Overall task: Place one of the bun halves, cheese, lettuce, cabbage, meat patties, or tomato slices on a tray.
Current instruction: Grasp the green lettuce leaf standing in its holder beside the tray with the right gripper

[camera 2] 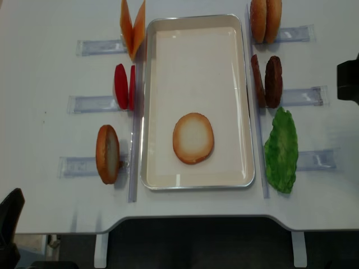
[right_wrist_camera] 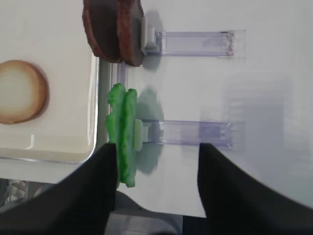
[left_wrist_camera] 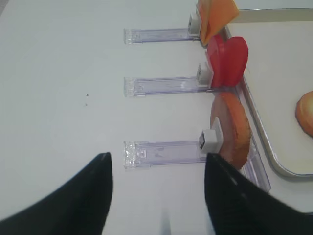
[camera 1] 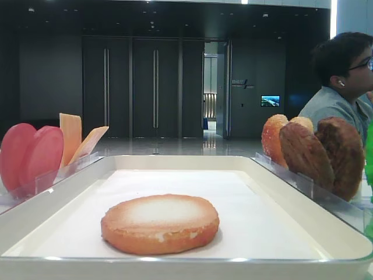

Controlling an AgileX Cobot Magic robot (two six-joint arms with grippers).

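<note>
Realsense view, read left to right. Left of the tray (camera 2: 147, 101), on the worktop (camera 2: 50, 84): cheese (camera 2: 133, 27) at about 11 o'clock, tomato slices (camera 2: 124, 86) at 9, one bun half (camera 2: 107, 154) standing on edge at 8. All sit in clear racks. The tray already carries one bun half flat (camera 2: 193, 138), pale face up, toward its 6 o'clock end. Right of the tray: two more bun halves (camera 2: 265, 20) at 1 o'clock, meat patties (camera 2: 267, 81) at 3, lettuce (camera 2: 281, 150) at 4 to 5, with its long axis along the tray's long side.

Left wrist view: left tool (left_wrist_camera: 156, 193) spread wide, nothing between the fingers, hanging over bare worktop. The standing bun half (left_wrist_camera: 233, 128) lies at about 1 o'clock from it.

Right wrist view: right tool (right_wrist_camera: 157, 188) also wide and empty. The lettuce (right_wrist_camera: 122, 133) stands on edge at about 10 o'clock, its lower edge close beside the left-hand finger (right_wrist_camera: 88, 193); whether they touch cannot be told. The patties (right_wrist_camera: 113, 29) are farther off at 11.

Judgement: the right arm is nearest a piece, the lettuce. Its thin edge faces the tool, so the jaws would need to straddle it across that thickness.
</note>
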